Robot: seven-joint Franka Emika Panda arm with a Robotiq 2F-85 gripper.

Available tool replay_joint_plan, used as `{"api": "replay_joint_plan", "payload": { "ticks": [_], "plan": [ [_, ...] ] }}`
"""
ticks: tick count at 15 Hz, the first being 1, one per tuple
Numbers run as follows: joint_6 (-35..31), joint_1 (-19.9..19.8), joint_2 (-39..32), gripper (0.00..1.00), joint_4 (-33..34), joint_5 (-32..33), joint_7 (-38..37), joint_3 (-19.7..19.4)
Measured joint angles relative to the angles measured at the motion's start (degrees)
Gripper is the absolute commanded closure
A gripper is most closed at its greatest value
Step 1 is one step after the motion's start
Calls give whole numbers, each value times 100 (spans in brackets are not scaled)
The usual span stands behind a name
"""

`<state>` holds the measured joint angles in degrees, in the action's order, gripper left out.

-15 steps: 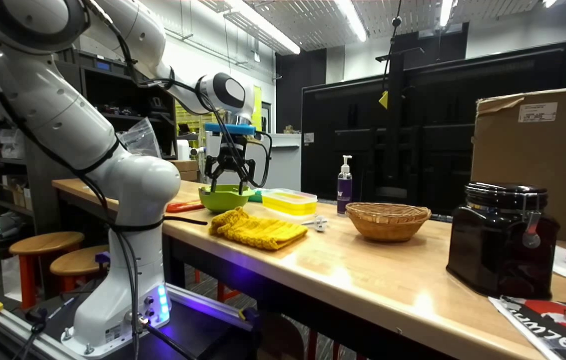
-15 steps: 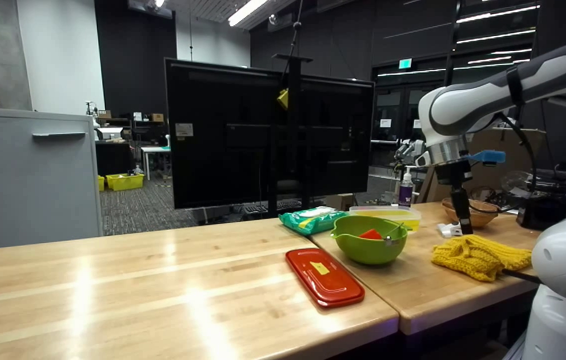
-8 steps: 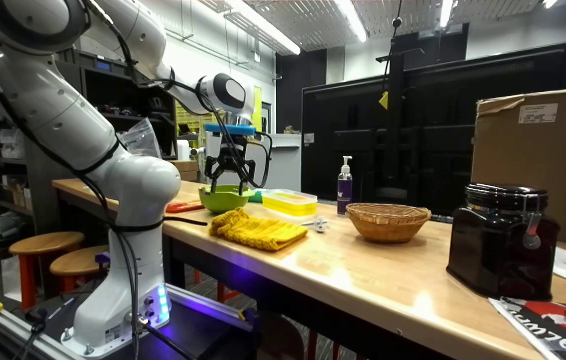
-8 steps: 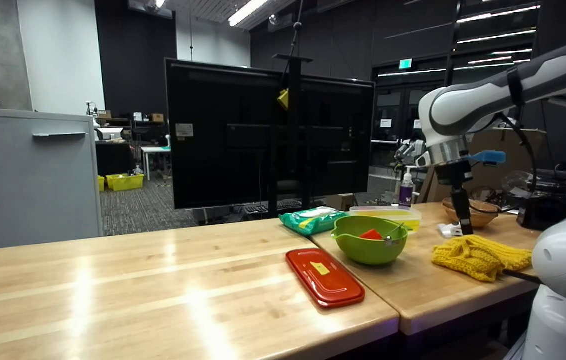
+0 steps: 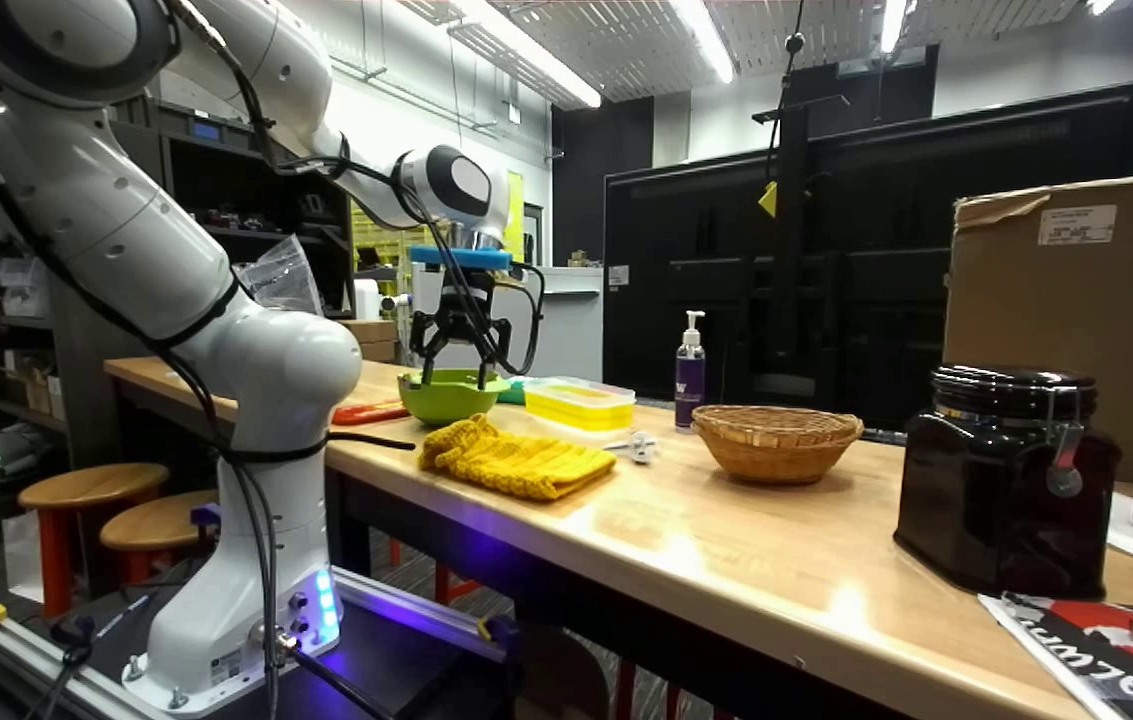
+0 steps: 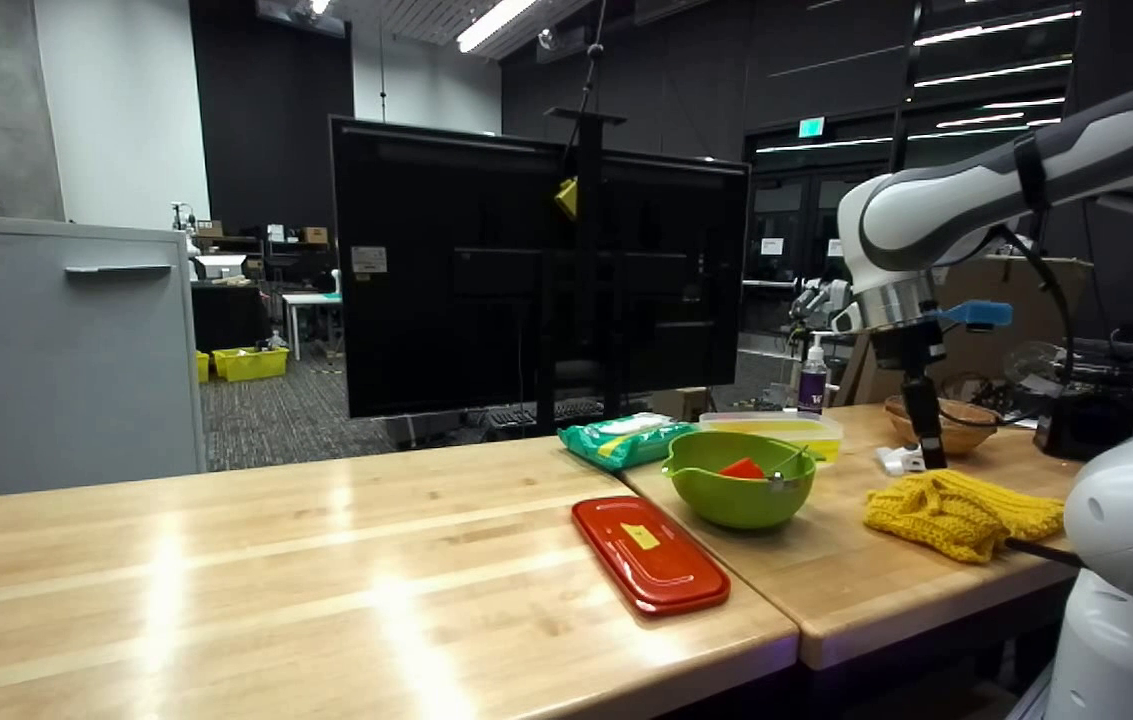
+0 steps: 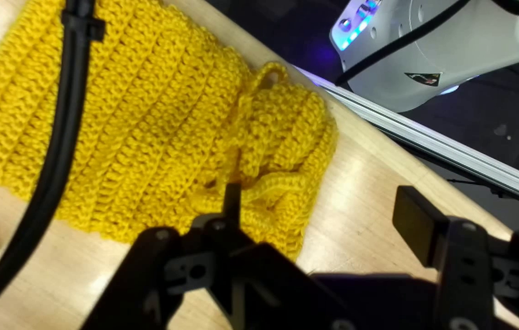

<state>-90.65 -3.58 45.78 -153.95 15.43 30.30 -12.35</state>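
Left to right in an exterior view, I have the red lid and green bowl on the counter; then my claw hangs spread and empty. Just below it and to the right lies the yellow knit cloth, near the counter's edge; the wrist view puts one finger over its bunched end. Beyond sit the plastic tub and the basket. Nothing visibly shifts over the last second, so I judge the cloth still ungripped.
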Motion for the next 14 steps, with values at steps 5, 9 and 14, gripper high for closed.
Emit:
{"api": "replay_joint_plan", "payload": {
  "ticks": [5, 9, 14],
  "plan": [
    [-69, 74, -30, 0, 0, -12, -385, 50],
    [-447, 263, -171, 0, -34, -242, -1425, 418],
    [-852, 294, -436, 0, -137, -255, -2688, 994]
  ]
}}
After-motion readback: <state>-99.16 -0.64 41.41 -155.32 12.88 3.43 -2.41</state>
